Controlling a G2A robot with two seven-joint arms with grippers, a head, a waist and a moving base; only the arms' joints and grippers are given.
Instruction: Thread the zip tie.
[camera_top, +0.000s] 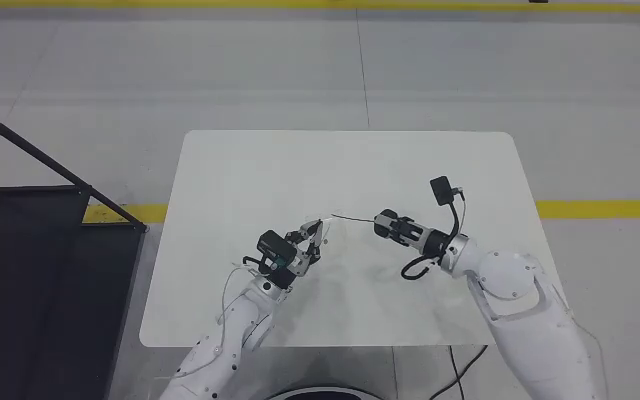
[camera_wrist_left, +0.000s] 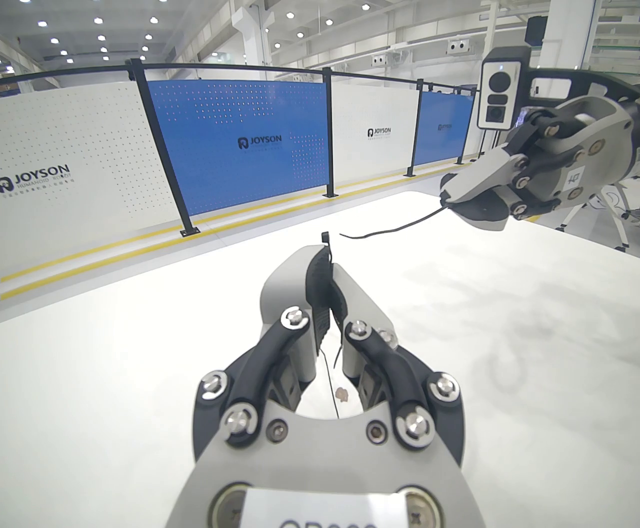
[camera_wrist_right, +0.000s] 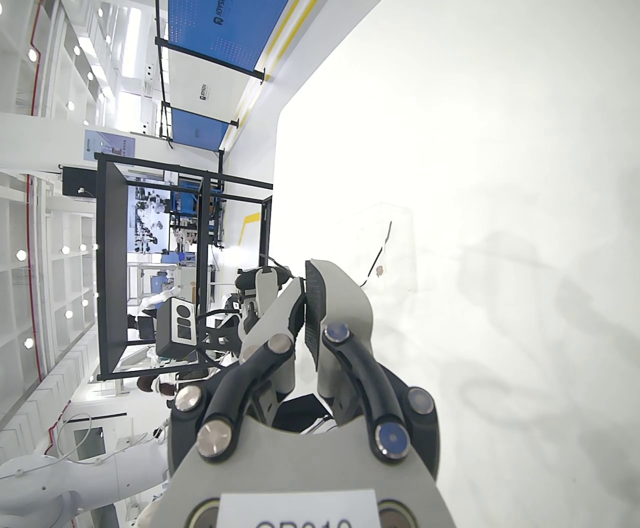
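1. Table (camera_top: 200, 300) in the top view: white, rounded corners. Both arms extend from its near edge, and their grippers face each other over the middle.
2. Top view: the left gripper (camera_top: 316, 232) points toward the right gripper (camera_top: 378, 222). The zip tie strap (camera_top: 352, 217) is a thin black line running out of the right gripper's tips toward the left one.
3. Top view: a yellow floor line (camera_top: 590, 208) runs behind the table. A dark panel (camera_top: 50, 290) stands off the table's left side.
4. Left wrist view: the left gripper (camera_wrist_left: 327, 260) is clenched, pads pressed together. The zip tie head (camera_wrist_left: 325, 237) pokes up just past the fingertips, roughly upright. A thin black strand (camera_wrist_left: 331, 370) hangs down between the fingers, behind the pads.
5. Left wrist view: the right gripper (camera_wrist_left: 447, 200) pinches one end of the zip tie strap (camera_wrist_left: 395, 230). The strap sags a little in the air above the table (camera_wrist_left: 150, 350). Its free tip ends just beside the head with a small gap, not yet through it.
6. I cannot tell whether head and strap are one piece.
7. Right wrist view: the right gripper (camera_wrist_right: 306, 272) has its fingers tight together. Whatever they pinch is hidden between the pads. The bright table (camera_wrist_right: 500, 150) lies beyond.
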